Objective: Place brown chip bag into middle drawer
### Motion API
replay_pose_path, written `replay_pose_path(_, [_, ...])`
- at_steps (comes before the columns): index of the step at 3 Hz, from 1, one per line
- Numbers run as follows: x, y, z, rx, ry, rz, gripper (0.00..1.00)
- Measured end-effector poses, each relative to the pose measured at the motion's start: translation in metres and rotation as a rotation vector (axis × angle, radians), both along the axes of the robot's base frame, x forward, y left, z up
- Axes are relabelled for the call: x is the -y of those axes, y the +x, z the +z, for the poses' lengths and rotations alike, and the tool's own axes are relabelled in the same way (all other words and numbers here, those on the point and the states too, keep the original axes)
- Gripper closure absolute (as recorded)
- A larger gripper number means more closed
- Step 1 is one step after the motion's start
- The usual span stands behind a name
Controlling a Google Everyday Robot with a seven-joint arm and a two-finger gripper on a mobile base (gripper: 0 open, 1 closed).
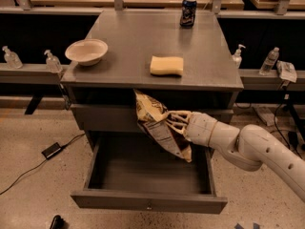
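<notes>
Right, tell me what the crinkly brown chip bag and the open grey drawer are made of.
Crinkly brown chip bag: likely thin plastic film, creased and glossy; the gripper holds it above the open grey drawer. Drawer: probably painted metal, flat matte walls.

floor (33, 142) speckled beige concrete; grey cabinet (138, 37) centre; grey ledges (28, 73) either side

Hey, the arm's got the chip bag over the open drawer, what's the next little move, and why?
Probably finish letting it go. The gripper, in front of the cabinet, is starting to open around the chip bag, which hangs tilted with its bottom end over the open drawer, apparently not yet touching its floor.
</notes>
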State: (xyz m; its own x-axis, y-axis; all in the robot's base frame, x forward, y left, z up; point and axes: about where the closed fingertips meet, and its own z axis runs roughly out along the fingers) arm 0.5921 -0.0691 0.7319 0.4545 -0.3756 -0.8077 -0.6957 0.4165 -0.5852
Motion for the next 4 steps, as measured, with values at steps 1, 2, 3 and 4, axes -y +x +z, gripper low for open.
replay_pose_path(1, [0.001, 0.002, -0.028, -0.036, -0.038, 0.000, 0.64])
replay_pose_path(2, [0.010, -0.015, -0.085, -0.096, -0.052, -0.025, 0.33])
replay_pose_path(3, [0.021, -0.041, -0.138, -0.150, -0.056, -0.046, 0.10])
replay_pose_path(4, [0.018, -0.042, -0.139, -0.151, -0.053, -0.042, 0.00])
